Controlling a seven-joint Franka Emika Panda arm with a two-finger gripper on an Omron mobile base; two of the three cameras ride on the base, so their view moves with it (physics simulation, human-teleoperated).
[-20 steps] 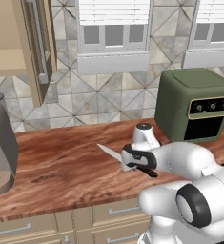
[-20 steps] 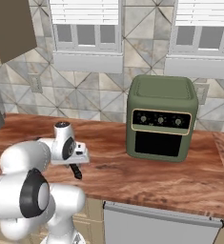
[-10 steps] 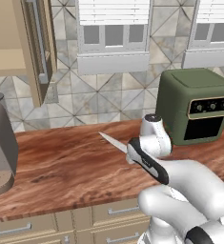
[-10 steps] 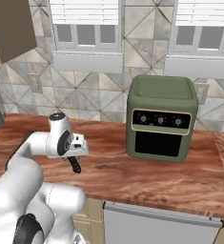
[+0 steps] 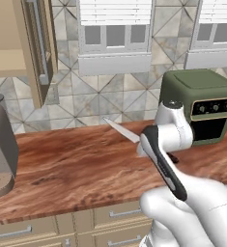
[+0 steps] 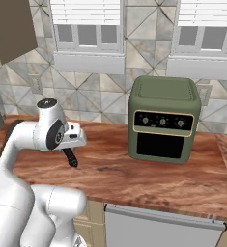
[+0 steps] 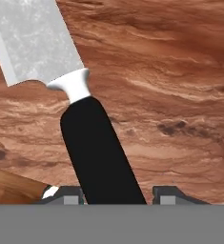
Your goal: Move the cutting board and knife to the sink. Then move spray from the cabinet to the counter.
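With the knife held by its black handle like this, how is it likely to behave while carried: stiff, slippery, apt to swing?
The knife probably stays stiff: its blade juts straight out in the left base view. The smooth, rounded handle sits between the fingers, so it may pivot or slip. Held only at the handle end, the blade's weight could tip it downward over the counter.

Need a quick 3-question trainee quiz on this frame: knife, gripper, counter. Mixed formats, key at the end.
1. True or false: the knife lies flat on the counter.
2. What does the gripper hold the knife by? A) the blade B) the black handle C) the tip
3. Fill in: the appliance standing on the counter to the right of the arm is a green ____.

Key: 1 false, it is lifted off the counter in the gripper. 2 B. 3 oven.
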